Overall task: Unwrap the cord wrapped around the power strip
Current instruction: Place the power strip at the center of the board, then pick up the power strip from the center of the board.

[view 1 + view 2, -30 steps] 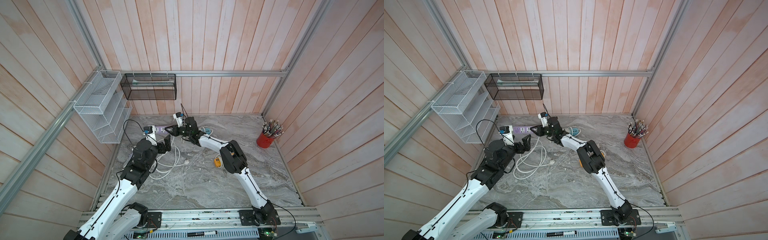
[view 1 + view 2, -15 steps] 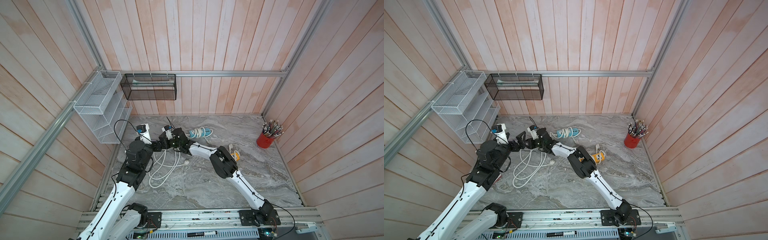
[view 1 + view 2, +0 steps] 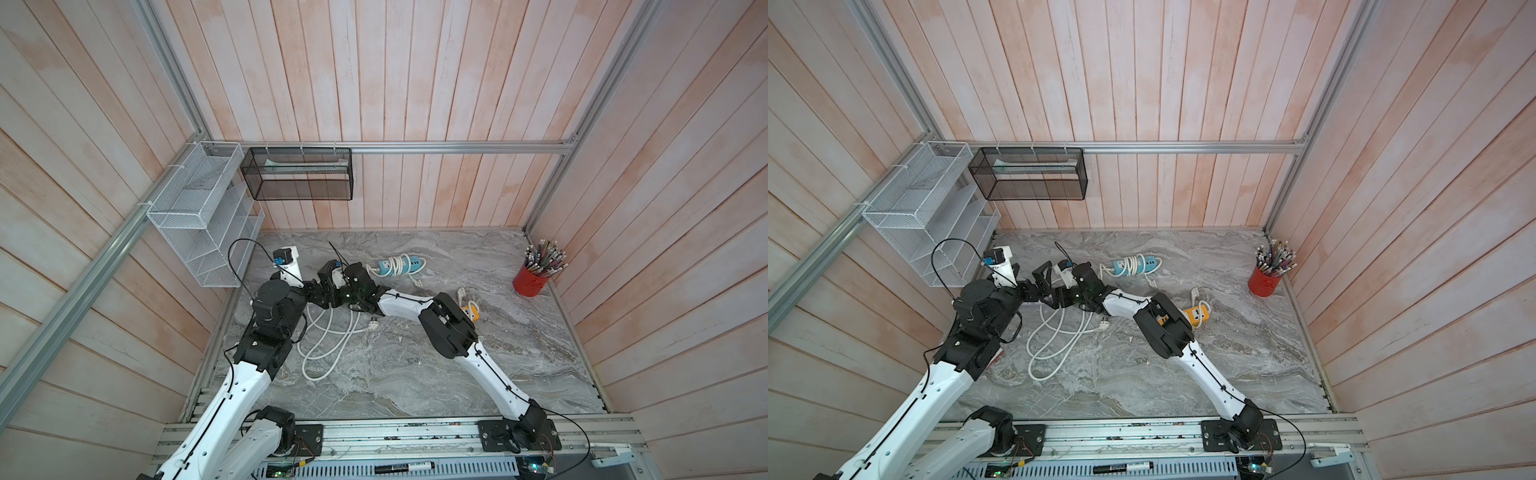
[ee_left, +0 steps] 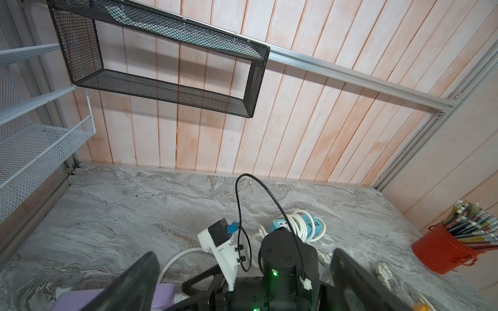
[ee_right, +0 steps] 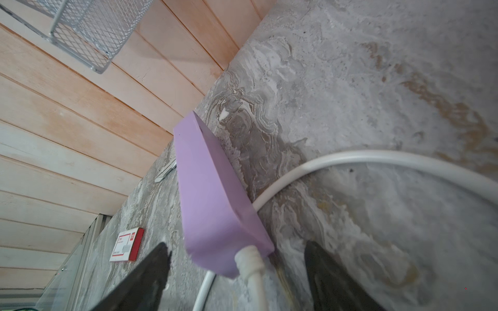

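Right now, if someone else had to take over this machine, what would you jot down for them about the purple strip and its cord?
Left fingers: open, empty, well above the strip.
Right fingers: open, either side of the purple plastic power strip, not gripping it.
White round cord: off the strip, in loose loops on the grey marble table.
Done: the purple strip's unwrapping looks finished.
Left: perhaps the blue power strip at the back, with its cord wrapped round it.
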`<control>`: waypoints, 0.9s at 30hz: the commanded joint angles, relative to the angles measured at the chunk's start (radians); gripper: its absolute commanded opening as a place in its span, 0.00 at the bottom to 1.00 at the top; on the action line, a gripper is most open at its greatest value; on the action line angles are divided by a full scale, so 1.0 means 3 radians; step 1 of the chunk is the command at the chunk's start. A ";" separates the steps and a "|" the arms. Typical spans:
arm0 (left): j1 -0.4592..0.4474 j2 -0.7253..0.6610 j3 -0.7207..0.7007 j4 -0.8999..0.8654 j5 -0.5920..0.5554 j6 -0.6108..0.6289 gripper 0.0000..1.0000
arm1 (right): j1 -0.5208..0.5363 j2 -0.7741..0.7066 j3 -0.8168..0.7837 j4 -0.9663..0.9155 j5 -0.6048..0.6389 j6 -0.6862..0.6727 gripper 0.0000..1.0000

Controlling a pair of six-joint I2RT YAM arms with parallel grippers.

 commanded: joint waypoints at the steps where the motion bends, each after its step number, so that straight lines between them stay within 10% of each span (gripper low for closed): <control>1: 0.0027 -0.0022 -0.0013 0.0067 0.0010 0.0017 1.00 | -0.0100 -0.0313 -0.0331 0.0153 0.0144 -0.0041 0.90; 27: 0.0007 0.0461 -0.0054 0.0359 0.0544 -0.0064 1.00 | -0.0977 -0.2738 -0.2837 0.0334 0.0427 -0.0375 0.99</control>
